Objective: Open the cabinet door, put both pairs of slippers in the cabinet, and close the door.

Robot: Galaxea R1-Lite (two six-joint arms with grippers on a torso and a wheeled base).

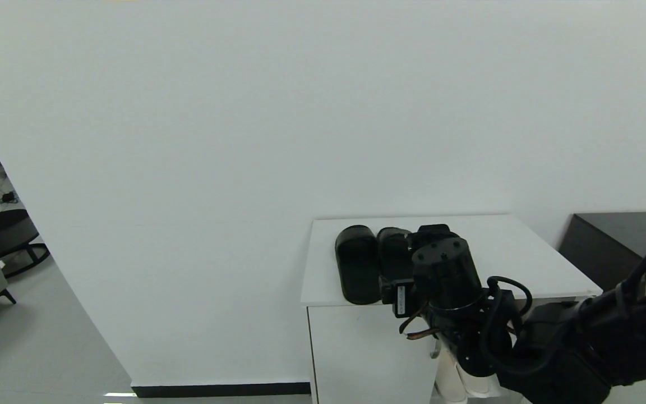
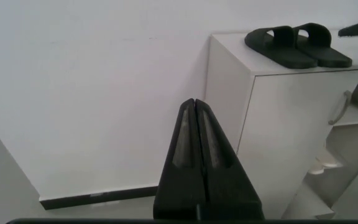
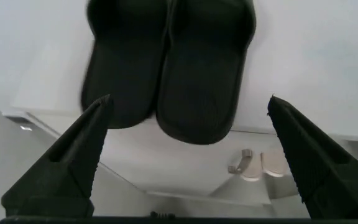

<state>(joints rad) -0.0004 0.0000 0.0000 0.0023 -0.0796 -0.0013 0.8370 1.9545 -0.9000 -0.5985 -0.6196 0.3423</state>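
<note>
A pair of black slippers (image 1: 370,262) lies side by side on the white cabinet's top (image 1: 513,252), near its front left edge. My right gripper (image 3: 188,99) hangs open just above their near ends, one finger to each side of the pair and nothing held. In the head view my right wrist (image 1: 446,269) covers part of the right slipper. The cabinet door (image 2: 284,137) has a handle (image 2: 340,107), and beside it shelves show a white slipper (image 2: 324,164). My left gripper (image 2: 194,106) is shut and empty, low and off to the cabinet's left.
A white wall panel (image 1: 188,196) runs behind and left of the cabinet, with a black baseboard (image 1: 222,389). A dark table (image 1: 620,235) stands to the right. A dark chair (image 1: 6,235) sits on the open floor at far left.
</note>
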